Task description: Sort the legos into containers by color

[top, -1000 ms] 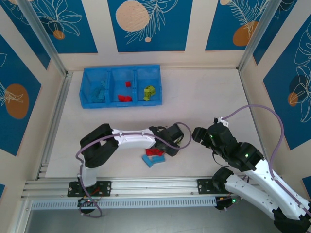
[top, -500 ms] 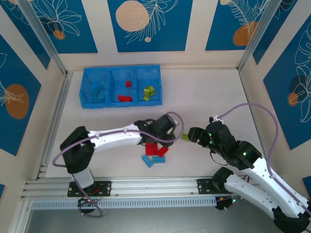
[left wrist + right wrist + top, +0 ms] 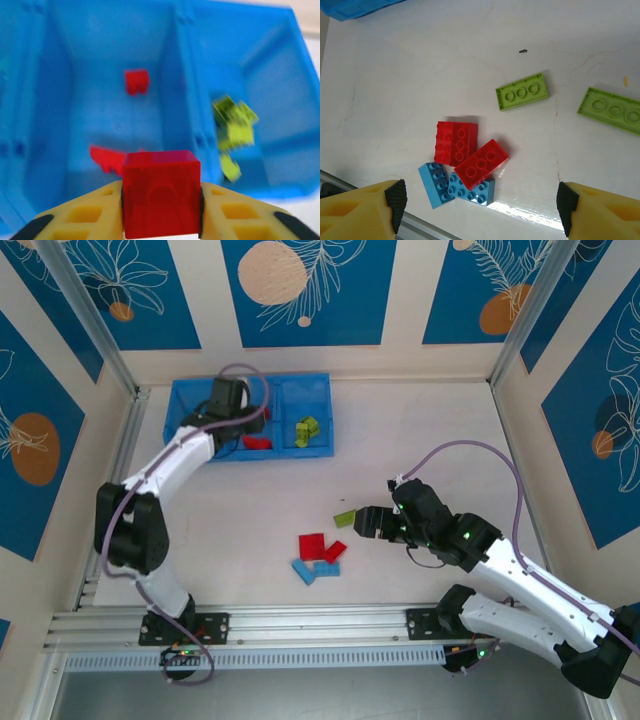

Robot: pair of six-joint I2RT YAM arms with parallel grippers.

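My left gripper (image 3: 246,420) hangs over the middle compartment of the blue tray (image 3: 300,381), shut on a red brick (image 3: 161,192) held between its yellow fingers (image 3: 90,212). Below it in that compartment (image 3: 100,115) lie two red bricks (image 3: 136,81), and lime green ones (image 3: 234,120) lie in the right compartment. My right gripper (image 3: 365,522) stands open above the table, nothing between its jaws. Under it sit two red bricks (image 3: 456,143), two light blue bricks (image 3: 436,185) and two green plates (image 3: 522,91). The loose pile (image 3: 318,558) lies at the table's front centre.
The tray sits at the back left against the wall. A metal rail (image 3: 300,622) runs along the near edge, just in front of the pile. The right arm's cable (image 3: 500,465) arcs over the right half of the table.
My left arm has swung from the pile up to the tray, carrying the red brick. My right gripper has moved left toward the pile, and a green plate now shows beside it.
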